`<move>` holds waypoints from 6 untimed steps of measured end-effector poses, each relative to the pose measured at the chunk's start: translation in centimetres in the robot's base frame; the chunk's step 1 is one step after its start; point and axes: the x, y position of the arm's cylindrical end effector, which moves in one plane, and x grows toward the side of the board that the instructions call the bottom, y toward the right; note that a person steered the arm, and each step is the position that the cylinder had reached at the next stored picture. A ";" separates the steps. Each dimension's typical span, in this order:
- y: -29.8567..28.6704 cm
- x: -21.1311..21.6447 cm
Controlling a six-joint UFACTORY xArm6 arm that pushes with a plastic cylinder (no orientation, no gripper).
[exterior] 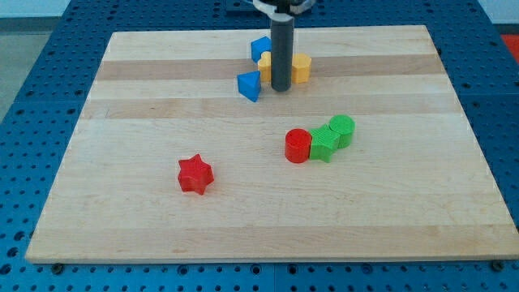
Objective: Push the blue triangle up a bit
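The blue triangle (250, 85) lies near the top middle of the wooden board (162, 211). My tip (280, 88) rests on the board just to the triangle's right, a small gap apart. Behind the rod sit a blue block (260, 47), a yellow block (265, 66) that is partly hidden, and a yellow block (301, 68) on the rod's right.
A red cylinder (298, 146), a green star-like block (323, 143) and a green cylinder (342, 130) sit together right of centre. A red star (195, 174) lies at lower left of centre. A blue perforated table surrounds the board.
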 end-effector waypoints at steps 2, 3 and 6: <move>-3.4 2.7; -5.7 0.6; -4.8 -1.5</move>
